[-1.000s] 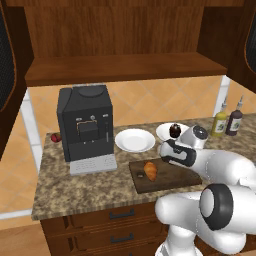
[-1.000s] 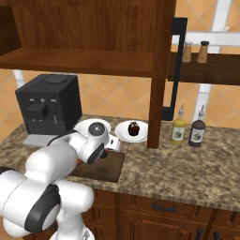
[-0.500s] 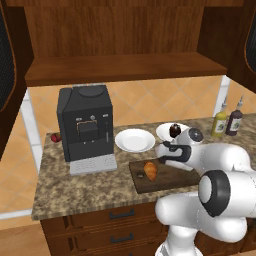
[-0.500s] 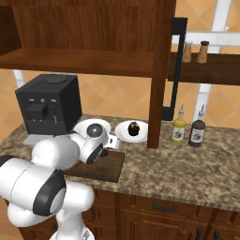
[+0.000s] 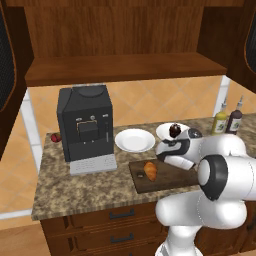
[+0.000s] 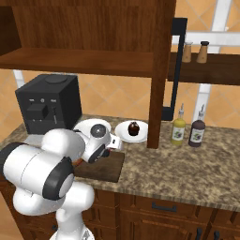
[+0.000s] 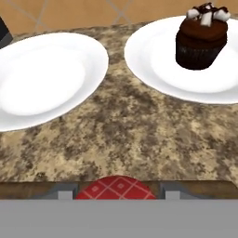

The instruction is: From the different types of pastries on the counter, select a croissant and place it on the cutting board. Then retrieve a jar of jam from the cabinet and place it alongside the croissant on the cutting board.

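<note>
The croissant [image 5: 150, 170] is seen lying on the cutting board [image 5: 172, 182] on the table [image 5: 75, 187]. The hand [image 7: 116, 195] is held low over the board's far edge, and a red checked jar lid [image 7: 116, 189] is framed between its two fingertips; a firm grip cannot be confirmed. Beyond, an empty white plate [image 7: 42, 79] and a chocolate pastry [image 7: 201, 39] on a second plate [image 7: 158, 60] are seen.

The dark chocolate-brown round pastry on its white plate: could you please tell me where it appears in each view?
Left base view: the dark chocolate-brown round pastry sits right of centre, just beyond the arm.
Right base view: centre.
Hand view: top right.
Shared landmark: the empty round white plate beside it.
</note>
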Tool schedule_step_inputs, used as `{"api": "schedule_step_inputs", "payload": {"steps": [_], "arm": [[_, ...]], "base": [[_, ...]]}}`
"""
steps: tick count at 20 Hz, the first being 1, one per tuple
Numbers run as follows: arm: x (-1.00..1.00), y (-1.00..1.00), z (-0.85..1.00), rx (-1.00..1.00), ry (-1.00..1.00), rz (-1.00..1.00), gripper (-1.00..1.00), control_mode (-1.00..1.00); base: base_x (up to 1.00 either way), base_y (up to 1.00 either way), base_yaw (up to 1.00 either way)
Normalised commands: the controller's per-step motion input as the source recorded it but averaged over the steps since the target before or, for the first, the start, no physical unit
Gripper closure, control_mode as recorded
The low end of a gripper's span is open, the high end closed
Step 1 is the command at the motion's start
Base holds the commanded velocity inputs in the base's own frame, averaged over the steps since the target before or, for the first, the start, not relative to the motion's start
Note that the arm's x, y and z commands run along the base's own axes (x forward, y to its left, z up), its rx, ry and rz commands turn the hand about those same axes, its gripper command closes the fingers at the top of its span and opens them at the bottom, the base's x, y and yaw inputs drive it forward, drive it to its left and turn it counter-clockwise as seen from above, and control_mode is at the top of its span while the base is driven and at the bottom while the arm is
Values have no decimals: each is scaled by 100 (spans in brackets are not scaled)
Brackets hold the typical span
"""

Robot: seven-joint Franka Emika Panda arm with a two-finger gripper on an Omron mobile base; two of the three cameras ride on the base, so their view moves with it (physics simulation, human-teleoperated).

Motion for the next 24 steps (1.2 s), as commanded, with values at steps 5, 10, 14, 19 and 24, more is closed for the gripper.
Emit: {"api": "schedule_step_inputs", "payload": {"steps": [5, 10, 14, 19, 24], "arm": [[-12, 4, -21, 0, 0, 0, 100, -100], [-14, 0, -6, 0, 0, 0, 100, -100], [0, 0, 0, 0, 0, 0, 100, -100], [0, 0, 0, 0, 0, 0, 100, -100], [0, 0, -30, 2, 0, 0, 100, -100]], "base": [[0, 0, 0], [0, 0, 0], [0, 0, 0], [0, 0, 0], [0, 0, 0]]}}
